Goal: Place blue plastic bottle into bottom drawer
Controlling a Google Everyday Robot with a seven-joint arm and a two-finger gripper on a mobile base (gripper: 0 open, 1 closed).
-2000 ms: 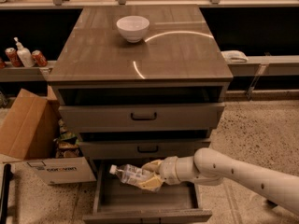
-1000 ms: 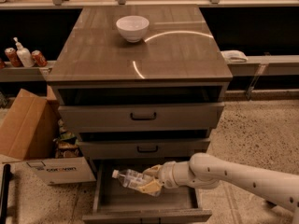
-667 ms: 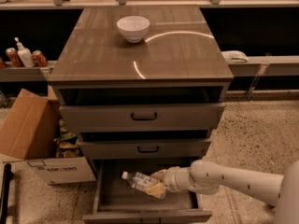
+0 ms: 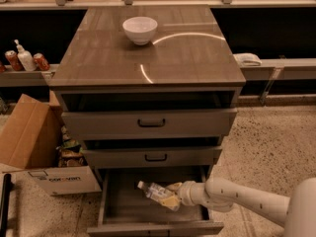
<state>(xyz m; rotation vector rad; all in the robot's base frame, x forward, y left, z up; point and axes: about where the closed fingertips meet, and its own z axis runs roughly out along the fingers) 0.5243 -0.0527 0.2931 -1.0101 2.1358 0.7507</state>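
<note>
The bottom drawer [image 4: 116,204] of the grey wood-grain cabinet is pulled open. The blue plastic bottle [image 4: 155,193] is a small clear bottle with a white cap and pale label. It lies tilted inside the drawer, cap toward the upper left, close above the drawer floor. My gripper [image 4: 172,195] reaches in from the right on a white arm and is opening at the bottle's lower end. Whether the bottle touches the drawer floor cannot be told.
A white bowl [image 4: 140,29] sits on the cabinet top. The two upper drawers [image 4: 150,123] stand slightly open. An open cardboard box [image 4: 47,154] stands on the floor to the left. A white pump bottle [image 4: 23,57] and red cans [image 4: 41,61] sit on a left shelf.
My gripper with the bottle has moved down and to the right, deeper into the bottom drawer. The arm has drawn lower and closer to the drawer front.
</note>
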